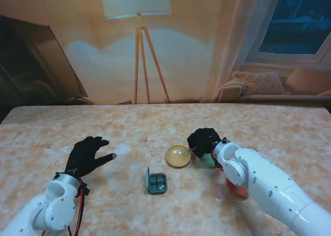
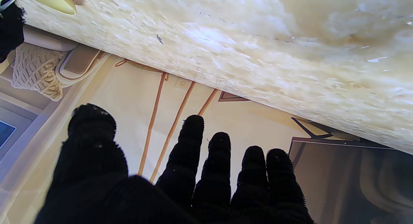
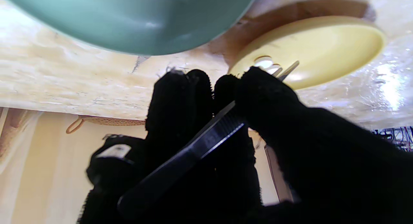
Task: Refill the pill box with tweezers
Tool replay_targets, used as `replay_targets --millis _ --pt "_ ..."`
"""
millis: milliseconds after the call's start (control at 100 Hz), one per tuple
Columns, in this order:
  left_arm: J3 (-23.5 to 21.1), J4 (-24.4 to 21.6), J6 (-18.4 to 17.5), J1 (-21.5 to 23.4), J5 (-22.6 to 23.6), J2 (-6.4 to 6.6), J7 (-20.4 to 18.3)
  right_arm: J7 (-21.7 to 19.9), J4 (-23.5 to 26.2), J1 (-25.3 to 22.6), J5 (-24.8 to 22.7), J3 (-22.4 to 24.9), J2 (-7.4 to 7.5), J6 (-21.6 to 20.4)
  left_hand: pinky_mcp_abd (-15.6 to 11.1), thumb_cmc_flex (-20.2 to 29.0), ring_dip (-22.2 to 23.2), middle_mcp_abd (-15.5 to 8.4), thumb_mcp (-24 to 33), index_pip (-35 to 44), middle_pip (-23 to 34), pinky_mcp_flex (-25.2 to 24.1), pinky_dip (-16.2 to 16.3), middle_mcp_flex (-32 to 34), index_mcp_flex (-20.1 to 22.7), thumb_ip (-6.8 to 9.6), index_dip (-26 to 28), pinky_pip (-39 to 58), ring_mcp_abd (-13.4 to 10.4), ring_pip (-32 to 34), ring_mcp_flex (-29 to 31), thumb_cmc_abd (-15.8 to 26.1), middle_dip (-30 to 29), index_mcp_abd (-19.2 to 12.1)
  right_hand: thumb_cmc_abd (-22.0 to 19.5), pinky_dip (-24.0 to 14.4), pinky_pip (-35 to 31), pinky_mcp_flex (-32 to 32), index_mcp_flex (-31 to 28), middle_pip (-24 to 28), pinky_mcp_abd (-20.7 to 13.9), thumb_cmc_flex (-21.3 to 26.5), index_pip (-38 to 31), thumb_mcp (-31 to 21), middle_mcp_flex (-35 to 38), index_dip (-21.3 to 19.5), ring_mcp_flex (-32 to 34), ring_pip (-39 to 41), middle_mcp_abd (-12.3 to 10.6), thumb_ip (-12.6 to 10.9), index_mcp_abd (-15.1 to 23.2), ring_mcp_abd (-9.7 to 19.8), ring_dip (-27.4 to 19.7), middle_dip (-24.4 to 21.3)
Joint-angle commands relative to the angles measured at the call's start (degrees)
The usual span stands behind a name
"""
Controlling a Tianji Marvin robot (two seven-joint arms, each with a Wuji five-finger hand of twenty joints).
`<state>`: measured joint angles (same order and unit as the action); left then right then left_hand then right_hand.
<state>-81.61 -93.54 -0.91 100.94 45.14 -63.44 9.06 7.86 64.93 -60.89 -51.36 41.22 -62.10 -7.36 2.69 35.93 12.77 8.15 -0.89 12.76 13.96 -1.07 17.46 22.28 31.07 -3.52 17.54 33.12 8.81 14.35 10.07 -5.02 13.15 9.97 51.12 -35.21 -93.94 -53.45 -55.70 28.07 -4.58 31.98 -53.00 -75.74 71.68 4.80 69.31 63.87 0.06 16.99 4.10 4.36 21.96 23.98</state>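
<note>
A yellow dish [image 1: 177, 156] with two white pills [image 1: 177, 152] sits mid-table. My right hand [image 1: 204, 141], in a black glove, is shut on black tweezers [image 3: 193, 150]; their metal tips [image 3: 285, 71] reach into the yellow dish [image 3: 322, 46] beside the pills [image 3: 266, 62]. The small dark pill box [image 1: 157, 183] lies open nearer to me, lid raised on its left side, something white inside. My left hand [image 1: 89, 156] is held above the table at the left, fingers spread, holding nothing; its fingers [image 2: 190, 159] show in the left wrist view.
A green bowl [image 1: 208, 160] sits right of the yellow dish, partly under my right wrist, and appears as the green bowl [image 3: 129, 21] in the right wrist view. Something red [image 1: 238, 189] shows beneath my right forearm. The far table edge [image 1: 165, 105] meets the wall.
</note>
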Motion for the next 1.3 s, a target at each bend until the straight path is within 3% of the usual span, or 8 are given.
replay_targets --millis 0,710,1290 --pt "-0.26 -0.6 0.12 0.33 0.16 0.07 -1.01 -0.73 -0.65 0.51 0.24 -0.36 -0.49 0.4 -2.57 -0.7 -0.86 -1.07 -0.84 -0.93 -0.83 -0.67 -0.9 -1.31 -0.53 0.9 -0.54 -0.97 -0.96 -1.09 -0.83 1.18 -0.76 -0.46 -2.38 -0.08 -0.66 -1.38 -0.63 1.51 -14.9 0.15 -2.02 -0.85 -0.3 0.4 -0.39 0.75 6.91 -0.67 0.76 -3.04 1.61 -0.97" --pt "-0.65 -0.67 0.37 1.01 -0.38 -0.03 -0.97 0.48 -6.71 8.05 2.12 -10.35 -2.35 3.53 -2.7 -0.57 -0.82 -1.05 -0.79 -1.03 -0.7 -0.6 -0.9 -1.4 -0.47 0.92 -0.53 -1.07 -1.01 -0.99 -1.03 1.3 -0.71 -0.25 -3.18 0.68 1.47 0.59 0.82 1.73 -14.83 -1.02 2.33 -0.94 -3.69 0.52 -2.95 -0.86 6.74 -1.37 -1.0 -2.83 2.52 -2.02" --pt "-0.65 0.36 -0.31 0.99 -1.44 -0.28 0.13 -0.91 -7.73 11.37 2.17 -14.96 -2.86 3.83 -2.71 -0.75 -0.86 -1.1 -0.84 -1.28 -0.79 -0.76 -1.07 -1.79 -0.68 0.94 -0.68 -1.45 -1.03 -1.11 -1.67 1.97 -0.74 -0.08 -3.5 1.0 2.53 1.64 1.14 1.84 -14.53 -1.26 4.01 -1.15 -5.14 -0.11 -4.25 -1.7 6.62 -1.83 -0.97 -2.8 2.98 -2.38"
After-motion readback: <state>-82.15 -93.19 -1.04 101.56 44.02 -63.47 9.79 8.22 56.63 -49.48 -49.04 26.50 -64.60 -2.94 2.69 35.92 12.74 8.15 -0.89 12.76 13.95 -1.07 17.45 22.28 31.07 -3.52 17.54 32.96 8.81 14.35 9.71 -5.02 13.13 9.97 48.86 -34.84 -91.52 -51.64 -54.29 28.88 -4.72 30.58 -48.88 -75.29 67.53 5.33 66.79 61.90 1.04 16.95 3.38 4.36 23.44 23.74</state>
